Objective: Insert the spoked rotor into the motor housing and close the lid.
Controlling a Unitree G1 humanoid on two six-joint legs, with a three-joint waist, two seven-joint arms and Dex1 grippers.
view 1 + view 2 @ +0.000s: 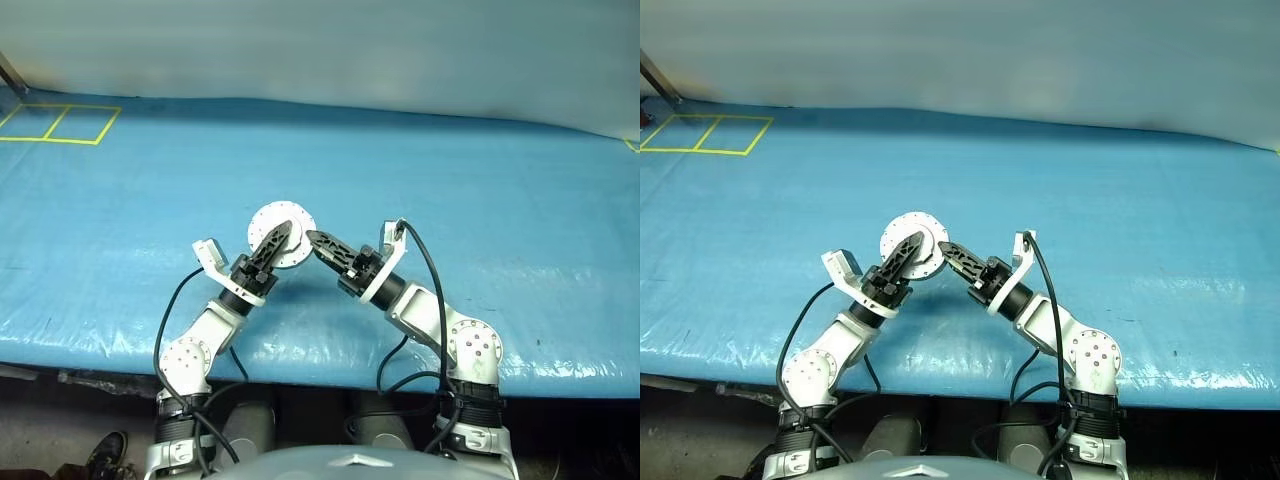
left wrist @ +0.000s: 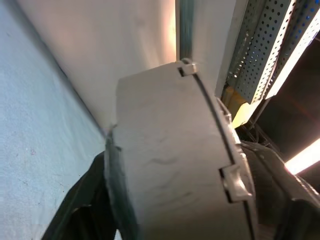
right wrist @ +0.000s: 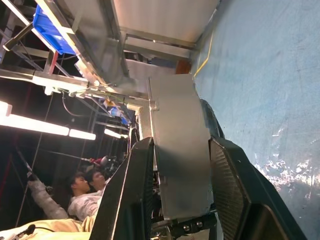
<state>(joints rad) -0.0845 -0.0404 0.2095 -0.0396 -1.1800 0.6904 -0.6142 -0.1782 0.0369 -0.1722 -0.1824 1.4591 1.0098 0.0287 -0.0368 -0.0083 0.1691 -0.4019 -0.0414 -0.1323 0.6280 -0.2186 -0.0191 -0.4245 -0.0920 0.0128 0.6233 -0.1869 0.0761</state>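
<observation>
Nearest the robot, above the front part of the blue plastic-covered table (image 1: 520,260), both arms rise and meet at one round metal case. It is the motor housing (image 1: 283,222) with the lid (image 2: 226,145) shut flat against it, held level off the tabletop so that one pale round face with small holes around its border is turned toward the head camera. Whether the spoked rotor sits inside cannot be told, since the case is closed and nothing of its interior shows.

From the left, the left gripper (image 1: 272,246) reaches up and lies across the lower part of that round face. In the left wrist view its dark fingers (image 2: 82,200) stand on either side of the case's grey rim, close against it, though whether they press on it cannot be told.

From the right, the right gripper (image 1: 322,243) meets the case at its lower right edge. In the right wrist view its two black fingers (image 3: 131,195) are clamped on the rim, one on each flat side.

Farther off, yellow tape squares (image 1: 55,123) mark the table's far left corner, well apart from the case.
</observation>
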